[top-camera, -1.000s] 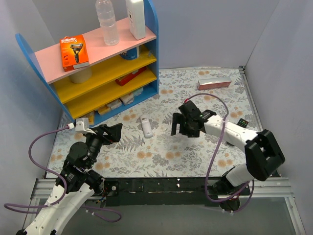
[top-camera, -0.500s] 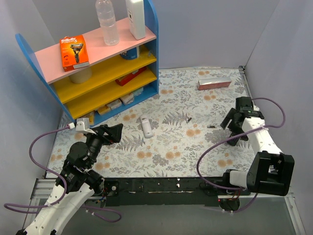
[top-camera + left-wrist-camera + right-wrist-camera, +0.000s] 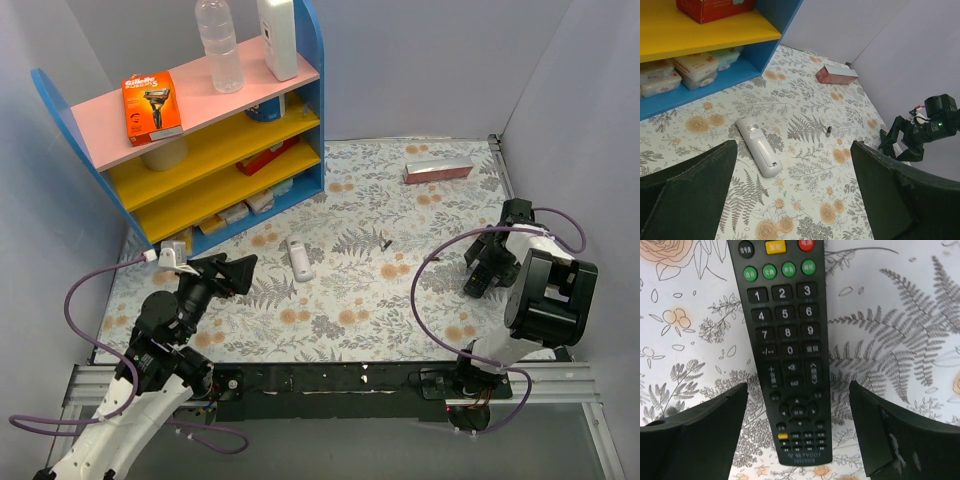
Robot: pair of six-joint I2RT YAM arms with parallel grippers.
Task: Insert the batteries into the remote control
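A black remote control (image 3: 787,340) lies face up on the floral table, its lower end between the fingers of my right gripper (image 3: 797,390). That gripper (image 3: 483,268) is open at the table's right side, and neither finger touches the remote. In the top view the gripper partly hides this remote. A white remote control (image 3: 298,258) (image 3: 759,146) lies in the middle of the table. Two small dark batteries lie to its right. My left gripper (image 3: 232,270) (image 3: 794,147) hangs open and empty at the near left, pointing toward the white remote.
A blue shelf unit (image 3: 200,130) with pink and yellow boards stands at the back left, holding boxes and a bottle. A pink box (image 3: 437,171) (image 3: 836,74) lies at the back right. Grey walls close in the table on three sides.
My right arm has swung from the middle of the table to the right side, over the black remote, uncovering the batteries. The left arm has not moved.
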